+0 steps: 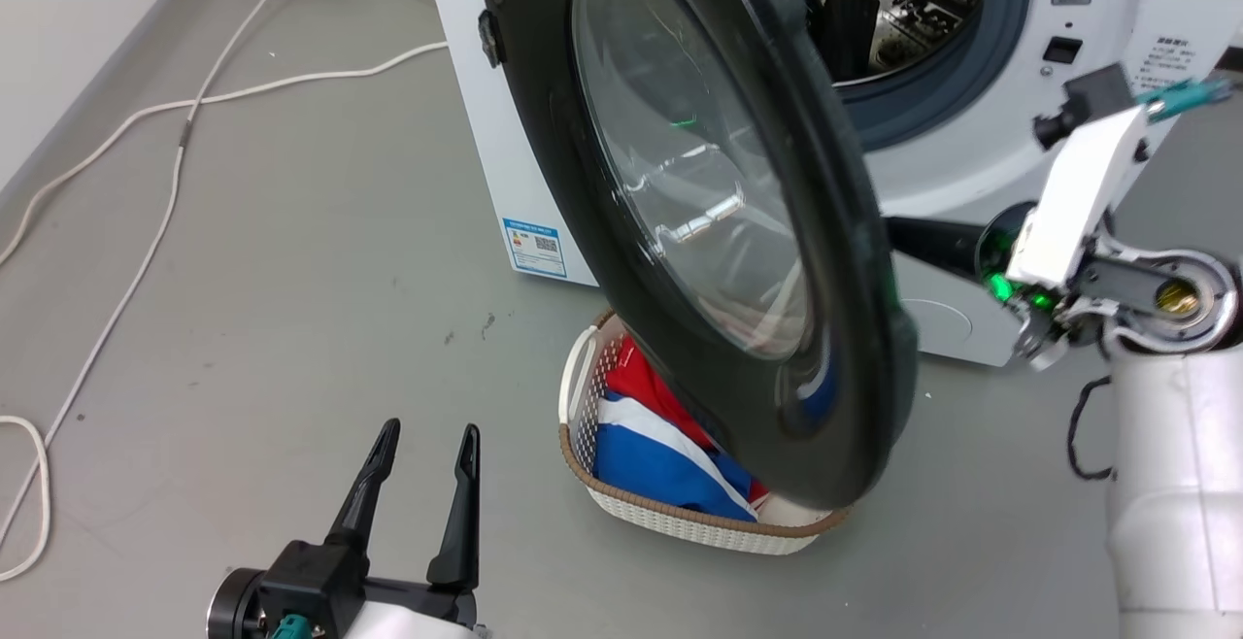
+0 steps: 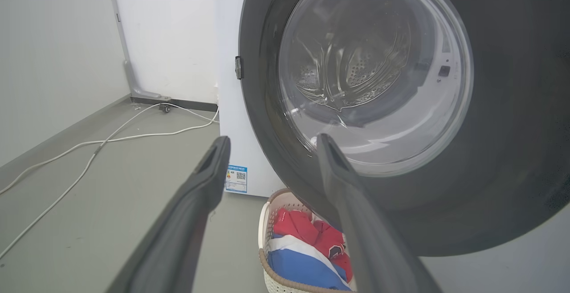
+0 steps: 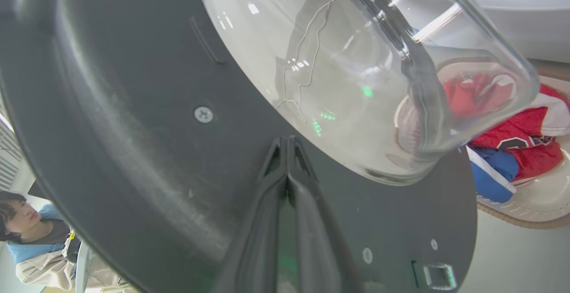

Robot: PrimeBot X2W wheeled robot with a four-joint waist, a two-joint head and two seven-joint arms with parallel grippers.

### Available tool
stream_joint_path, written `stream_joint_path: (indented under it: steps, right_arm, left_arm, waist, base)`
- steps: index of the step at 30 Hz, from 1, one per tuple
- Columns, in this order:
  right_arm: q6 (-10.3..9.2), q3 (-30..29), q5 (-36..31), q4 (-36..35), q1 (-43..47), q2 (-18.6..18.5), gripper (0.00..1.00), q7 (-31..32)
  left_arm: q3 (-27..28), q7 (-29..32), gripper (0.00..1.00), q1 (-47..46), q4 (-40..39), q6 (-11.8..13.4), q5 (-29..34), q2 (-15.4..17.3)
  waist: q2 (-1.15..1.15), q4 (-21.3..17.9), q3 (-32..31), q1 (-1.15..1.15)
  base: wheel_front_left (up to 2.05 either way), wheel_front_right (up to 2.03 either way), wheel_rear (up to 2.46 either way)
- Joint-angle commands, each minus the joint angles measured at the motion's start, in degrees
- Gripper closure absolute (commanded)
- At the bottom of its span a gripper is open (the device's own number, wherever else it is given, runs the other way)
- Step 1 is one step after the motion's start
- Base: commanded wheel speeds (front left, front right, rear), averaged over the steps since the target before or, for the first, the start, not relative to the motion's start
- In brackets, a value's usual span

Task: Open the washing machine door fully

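The left end effector point(image 1: 428, 437) hovers released above the grey floor point(image 1: 291, 280), holding nothing. Beyond it, a cream plastic laundry basket point(image 1: 680, 521) sits under the large round glossy black washing machine door point(image 1: 855, 260), which is swung partly open. Behind the door, the right end effector point(image 3: 287, 140), clenched on nothing, points at its inner face, before the big white washing machine point(image 1: 971, 173).

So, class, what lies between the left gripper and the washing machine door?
Head view: grey floor and the laundry basket's left edge separate the left gripper from the washing machine door; the laundry basket sits beneath the door's lower edge.
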Motion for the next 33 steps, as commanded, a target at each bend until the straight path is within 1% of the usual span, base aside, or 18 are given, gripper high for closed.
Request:
stream_joint_path:
  steps: [1,4,10,16,22,28,32,33]
  right_arm:
    - [0.0,1.9,1.7,0.1,2.2,0.5,1.0,-0.6]
    - [0.0,4.9,4.6,0.1,4.2,0.5,1.0,-1.7]
    - [0.0,12.9,9.9,-0.9,6.7,0.5,1.0,-4.0]
    - [0.01,18.7,14.8,-1.6,7.5,0.6,1.0,-7.4]
    - [0.0,23.2,17.5,-2.1,8.0,0.5,1.0,-9.7]
    - [0.01,25.1,18.1,-1.7,7.6,0.5,1.0,-11.4]
    - [0.01,25.0,15.7,-2.9,7.4,0.1,1.0,-12.9]
    - [0.01,25.2,14.0,-4.4,7.3,-0.6,1.0,-14.0]
  left_arm:
    - [0.3,-0.2,0.0,0.8,0.1,-0.1,0.2,-0.1]
    - [0.6,-0.2,0.0,1.3,0.0,-0.1,0.2,-0.1]
    - [1.5,-0.2,0.0,2.3,0.0,-0.3,0.0,-0.1]
    - [2.1,-0.2,0.0,3.0,0.1,-0.3,0.0,-0.1]
    - [2.6,-0.2,0.0,3.4,0.3,-0.4,0.0,-0.1]
    - [2.8,-0.2,0.0,3.4,0.2,-0.3,0.0,-0.1]
    - [3.0,-0.2,0.0,3.4,0.0,-0.1,-0.3,-0.1]
    - [3.0,-0.2,0.0,3.3,0.0,-0.1,-0.4,-0.1]
  waist:
    - [0.0,0.5,-0.7,0.01]
    - [0.0,1.1,-1.6,0.01]
    - [0.0,1.9,-2.6,0.01]
    - [0.0,2.9,-3.4,0.01]
    - [0.0,4.1,-4.1,0.01]
    - [0.0,4.4,-4.3,0.01]
    - [0.0,4.2,-4.5,0.01]
    - [0.0,4.1,-4.6,0.01]
  base:
    - [0.0,0.0,0.0]
    - [0.0,0.0,0.0]
    - [0.0,0.0,0.0]
    - [0.0,0.0,0.0]
    - [0.0,0.0,0.0]
    - [0.0,0.0,0.0]
    - [0.0,0.0,0.0]
    - [0.0,0.0,0.0]
